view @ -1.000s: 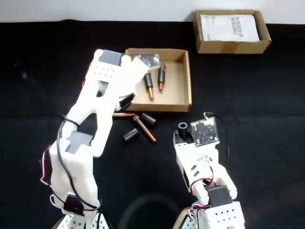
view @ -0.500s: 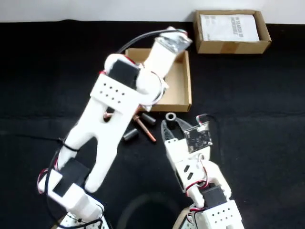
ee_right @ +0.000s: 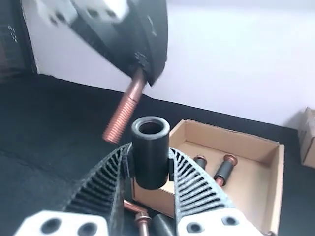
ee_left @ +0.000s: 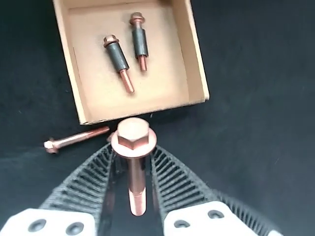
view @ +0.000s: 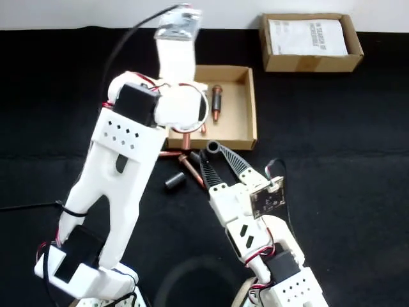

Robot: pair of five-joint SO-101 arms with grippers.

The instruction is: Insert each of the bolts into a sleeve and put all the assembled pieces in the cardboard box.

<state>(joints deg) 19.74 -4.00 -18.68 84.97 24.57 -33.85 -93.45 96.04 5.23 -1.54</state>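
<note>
The left fingers (ee_left: 83, 184) clamp a copper hex-headed bolt (ee_left: 134, 139); the right fingers (ee_right: 197, 191) grip a short black cylindrical sleeve (ee_right: 149, 164) near the shallow open cardboard box (view: 252, 105).

Left tool (ee_left: 133, 150) grips a copper bolt (ee_left: 134, 177); right tool (ee_right: 149, 151) a black sleeve (ee_right: 150, 164). Two assembled pieces (ee_left: 118, 56) lie in the box (view: 252, 109), upper centre; loose bolt (view: 193, 173) and loose sleeve (view: 174, 181) just below.

One camera overlooks my table (view: 358, 192); others sit close behind my left pincer (ee_left: 134, 143) (facing down) and right pincer (ee_right: 149, 147) (nearly level). All share the twelve-o'clock cardboard box (ee_left: 193, 64).
</note>
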